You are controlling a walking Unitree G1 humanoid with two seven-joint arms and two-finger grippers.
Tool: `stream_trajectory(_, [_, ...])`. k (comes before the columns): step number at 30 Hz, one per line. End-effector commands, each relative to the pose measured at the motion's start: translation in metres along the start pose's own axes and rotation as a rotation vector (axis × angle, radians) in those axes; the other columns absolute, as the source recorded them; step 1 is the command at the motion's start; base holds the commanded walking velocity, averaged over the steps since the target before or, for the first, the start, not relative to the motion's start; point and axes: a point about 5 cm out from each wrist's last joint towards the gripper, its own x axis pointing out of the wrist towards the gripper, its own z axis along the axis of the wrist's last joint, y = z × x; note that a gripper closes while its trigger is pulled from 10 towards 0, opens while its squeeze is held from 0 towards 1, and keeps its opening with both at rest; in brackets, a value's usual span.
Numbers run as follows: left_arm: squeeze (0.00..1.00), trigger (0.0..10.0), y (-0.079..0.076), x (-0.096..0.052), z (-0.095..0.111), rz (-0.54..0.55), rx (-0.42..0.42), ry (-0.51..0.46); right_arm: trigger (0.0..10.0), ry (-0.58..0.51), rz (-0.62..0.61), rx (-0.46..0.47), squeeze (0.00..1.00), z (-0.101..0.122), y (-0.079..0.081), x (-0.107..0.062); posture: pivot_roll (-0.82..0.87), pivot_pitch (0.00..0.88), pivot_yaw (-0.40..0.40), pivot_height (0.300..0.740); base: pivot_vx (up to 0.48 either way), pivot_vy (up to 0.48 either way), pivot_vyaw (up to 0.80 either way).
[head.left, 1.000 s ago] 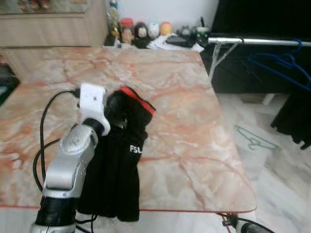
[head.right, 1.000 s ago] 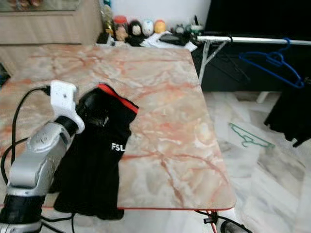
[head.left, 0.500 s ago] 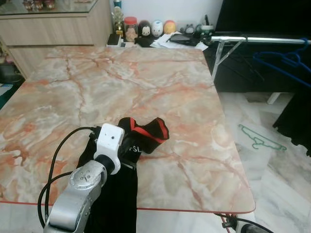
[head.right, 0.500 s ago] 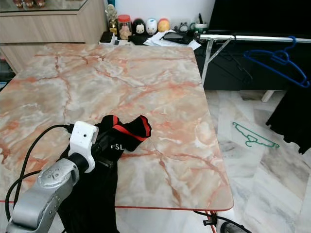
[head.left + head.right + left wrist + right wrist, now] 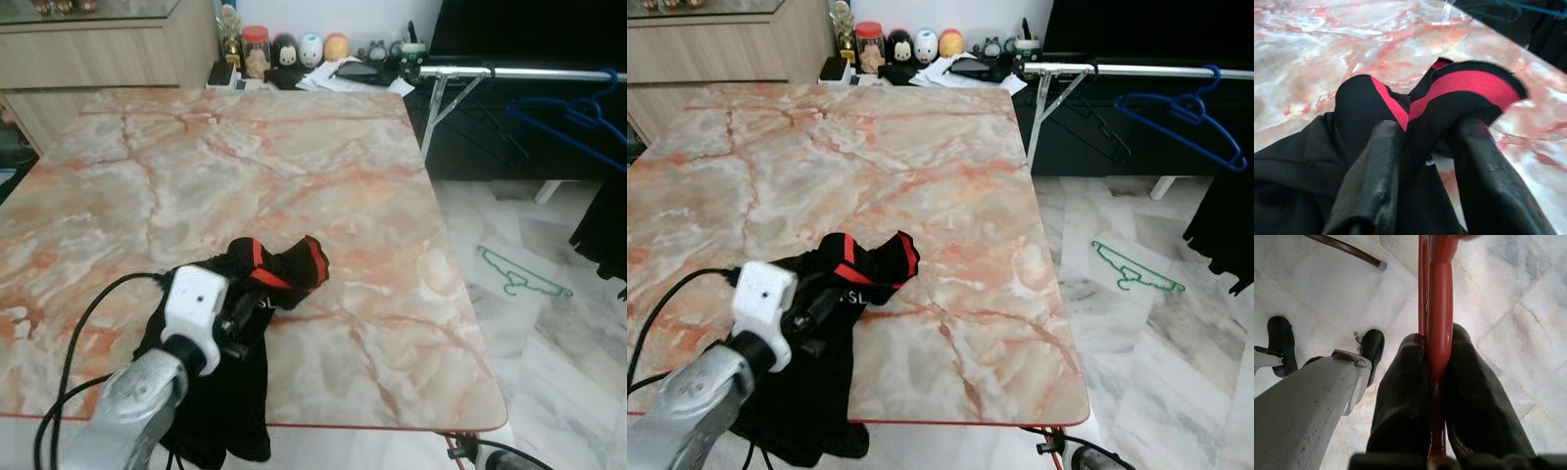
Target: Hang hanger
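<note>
Meanwhile the left gripper [image 5: 1425, 161], clamped on the black garment's [image 5: 230, 392] red-banded collar at lower left, had dragged it toward the table [image 5: 323, 176] edge, while the right gripper [image 5: 1437, 396] pinched the red hanger [image 5: 1439, 308], unhung.

Marble-patterned table [image 5: 323, 157]; pale tiled floor [image 5: 558, 343]; wooden cabinet [image 5: 108, 49].
</note>
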Motion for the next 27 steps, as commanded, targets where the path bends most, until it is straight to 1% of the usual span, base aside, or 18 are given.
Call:
stream_trajectory(1, [1.0, 10.0, 0.0, -0.009, 0.01, -0.019, 0.009, -0.047, 10.0, 0.006, -0.007, 0.0, 0.0, -0.001, -0.004, -0.001, 0.04, 0.097, -0.043, 0.74, 0.0, 0.0, 0.0])
stream_trajectory(3, [1.0, 10.0, 0.0, -0.014, 0.01, -0.024, 0.011, -0.042, 10.0, 0.006, -0.008, -0.002, 0.0, -0.001, -0.004, -0.001, 0.05, 0.096, -0.044, 0.74, 0.0, 0.0, 0.0])
stream_trajectory(6, [1.0, 10.0, -0.002, -0.03, 0.006, -0.118, 0.009, 0.02, 10.0, 0.006, -0.009, -0.007, 0.0, 0.0, -0.005, -0.001, 0.06, 0.094, -0.052, 0.74, 0.0, 0.0, 0.0])
stream_trajectory(8, [1.0, 10.0, 0.001, -0.034, 0.006, -0.115, 0.014, 0.024, 10.0, 0.006, -0.01, -0.007, 0.0, 0.0, -0.006, -0.001, 0.06, 0.094, -0.052, 0.74, 0.0, 0.0, 0.0])
stream_trajectory(9, [1.0, 10.0, 0.005, -0.034, 0.006, -0.091, 0.017, 0.019, 10.0, 0.005, -0.011, -0.007, 0.0, 0.0, -0.006, -0.002, 0.06, 0.091, -0.053, 0.74, 0.0, 0.0, 0.0])
stream_trajectory(10, [1.0, 10.0, 0.018, -0.031, 0.008, 0.025, 0.001, -0.009, 10.0, 0.005, -0.012, -0.008, 0.0, 0.0, -0.006, -0.002, 0.06, 0.091, -0.053, 0.74, 0.0, 0.0, 0.0])
stream_trajectory(11, [1.0, 10.0, 0.018, -0.031, 0.008, 0.025, 0.001, -0.009, 10.0, 0.005, -0.012, -0.008, 0.0, 0.0, -0.006, -0.002, 0.06, 0.091, -0.053, 0.74, 0.0, 0.0, 0.0])
stream_trajectory(12, [0.0, 10.0, 0.032, -0.028, 0.009, 0.182, 0.005, -0.045, 10.0, 0.001, -0.018, -0.018, 0.0, 0.001, -0.007, -0.002, 0.06, 0.085, -0.054, 0.74, 0.0, 0.0, 0.0])
stream_trajectory(13, [0.0, 10.0, 0.039, -0.027, 0.009, 0.256, 0.014, -0.061, 10.0, -0.002, -0.023, -0.025, 0.0, 0.002, -0.007, -0.002, 0.06, 0.081, -0.055, 0.74, 0.0, 0.0, 0.0])
stream_trajectory(14, [0.0, 10.0, 0.049, -0.025, 0.009, 0.386, -0.025, -0.099, 10.0, -0.009, -0.032, -0.015, 0.0, 0.002, -0.007, -0.002, 0.05, 0.077, -0.055, 0.74, 0.0, 0.0, 0.0])
stream_trajectory(16, [0.0, 10.0, 0.051, -0.024, 0.007, 0.449, -0.076, -0.129, 10.0, -0.017, -0.035, 0.0, 0.0, 0.002, -0.007, -0.002, 0.05, 0.077, -0.055, 0.74, 0.0, 0.0, 0.0])
stream_trajectory(17, [0.0, 10.0, 0.051, -0.024, 0.007, 0.449, -0.076, -0.129, 10.0, -0.017, -0.035, 0.0, 0.0, 0.002, -0.007, -0.002, 0.05, 0.077, -0.055, 0.74, 0.0, 0.0, 0.0])
stream_trajectory(19, [0.0, 10.0, 0.045, -0.021, 0.004, 0.458, -0.054, -0.143, 10.0, -0.019, -0.039, 0.003, 0.0, 0.002, -0.007, -0.002, 0.03, 0.066, -0.061, 0.74, 0.0, 0.0, 0.0])
stream_trajectory(22, [0.0, 10.0, 0.036, -0.02, 0.0, 0.446, -0.072, -0.136, 10.0, -0.019, -0.051, -0.004, 0.0, 0.002, -0.008, -0.002, 0.02, 0.059, -0.062, 0.74, 0.0, 0.0, 0.0])
stream_trajectory(23, [0.0, 10.0, 0.036, -0.02, 0.0, 0.446, -0.072, -0.136, 10.0, -0.019, -0.051, -0.004, 0.0, 0.002, -0.008, -0.002, 0.02, 0.059, -0.062, 0.74, 0.0, 0.0, 0.0])
stream_trajectory(24, [0.0, 10.0, 0.031, -0.02, -0.001, 0.42, -0.054, -0.125, 10.0, -0.022, -0.059, 0.007, 0.0, 0.001, -0.009, -0.002, 0.02, 0.056, -0.063, 0.74, 0.0, 0.0, 0.0])
stream_trajectory(26, [0.0, 10.0, 0.028, -0.018, -0.003, 0.41, -0.027, -0.121, 10.0, -0.021, -0.06, 0.008, 0.0, 0.001, -0.009, -0.002, 0.02, 0.052, -0.062, 0.74, 0.0, 0.0, 0.0])
stream_trajectory(27, [0.0, 10.0, 0.027, -0.017, -0.004, 0.417, -0.034, -0.12, 10.0, -0.02, -0.06, 0.006, 0.0, 0.0, -0.009, -0.002, 0.02, 0.05, -0.061, 0.74, 0.0, 0.0, 0.0])
